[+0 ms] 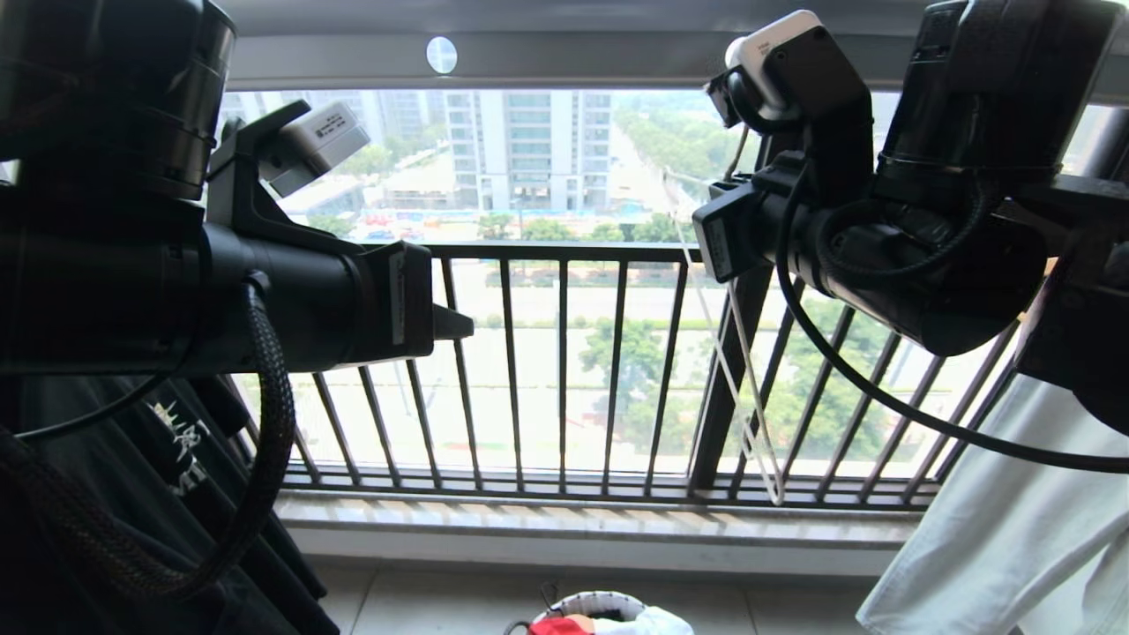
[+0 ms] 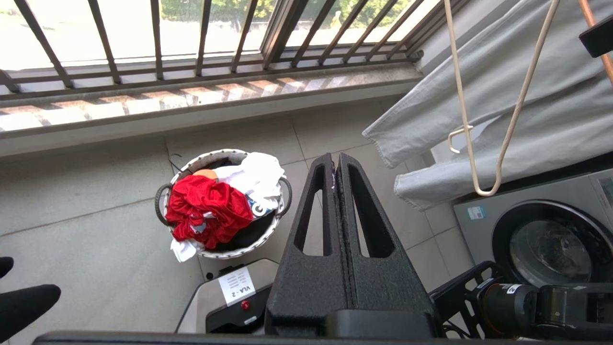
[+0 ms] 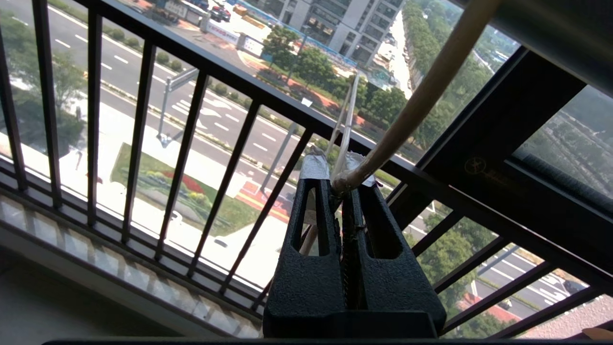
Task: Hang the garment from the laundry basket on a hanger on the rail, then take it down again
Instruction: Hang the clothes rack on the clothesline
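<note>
The red garment (image 2: 208, 211) lies crumpled in the round white laundry basket (image 2: 268, 230) on the tiled floor; both peek in at the bottom of the head view, the garment (image 1: 556, 626) inside the basket (image 1: 589, 603). My right gripper (image 3: 342, 175) is raised near the rail (image 1: 573, 55) and is shut on the thin white wire hanger (image 3: 407, 103). The hanger (image 1: 776, 496) hangs down in front of the window bars and also shows bare in the left wrist view (image 2: 486, 193). My left gripper (image 2: 335, 160) is held high at the left (image 1: 459, 324), shut and empty.
A black T-shirt (image 1: 132, 494) hangs at the left and a pale grey-blue garment (image 1: 997, 529) at the right. The black barred window railing (image 1: 564, 370) stands straight ahead. A washing machine (image 2: 546, 239) is below on the right. White cloth (image 2: 254, 175) shares the basket.
</note>
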